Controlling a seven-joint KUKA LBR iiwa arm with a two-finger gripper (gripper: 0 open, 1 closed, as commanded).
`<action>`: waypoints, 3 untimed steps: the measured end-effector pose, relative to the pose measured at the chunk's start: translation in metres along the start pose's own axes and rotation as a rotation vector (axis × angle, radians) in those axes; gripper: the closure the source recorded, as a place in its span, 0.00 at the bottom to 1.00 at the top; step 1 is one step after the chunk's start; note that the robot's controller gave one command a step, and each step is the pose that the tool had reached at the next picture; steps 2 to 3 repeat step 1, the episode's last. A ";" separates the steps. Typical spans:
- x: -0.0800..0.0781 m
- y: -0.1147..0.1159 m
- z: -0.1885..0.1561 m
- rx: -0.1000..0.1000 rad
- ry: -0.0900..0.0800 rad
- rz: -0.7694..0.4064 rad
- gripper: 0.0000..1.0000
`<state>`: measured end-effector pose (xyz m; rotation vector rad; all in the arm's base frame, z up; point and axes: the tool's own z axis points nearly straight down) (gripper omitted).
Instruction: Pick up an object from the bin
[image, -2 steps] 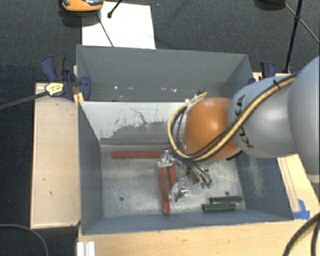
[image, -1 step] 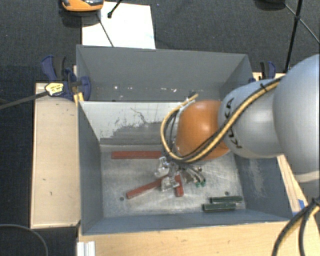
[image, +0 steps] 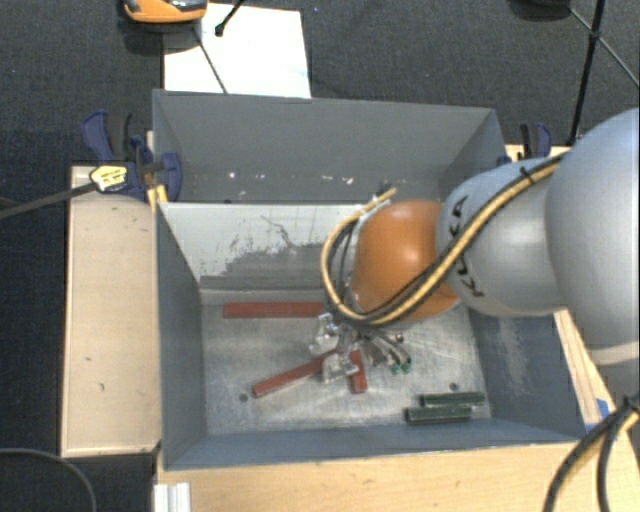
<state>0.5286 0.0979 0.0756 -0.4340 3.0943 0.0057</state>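
Claw (image: 343, 362) is down on the bin (image: 182, 330) floor at the right end of the slanted red-brown stick (image: 290, 380); can't tell whether it's wide or narrow. Risk: gripped at one end, the long stick could pivot and slip out, or knock the dark bar (image: 445, 408) nearby.
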 end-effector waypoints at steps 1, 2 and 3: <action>0.002 -0.007 -0.137 0.000 0.014 -0.071 1.00; 0.002 -0.007 -0.137 0.000 0.014 -0.071 1.00; 0.002 -0.007 -0.137 0.000 0.014 -0.071 1.00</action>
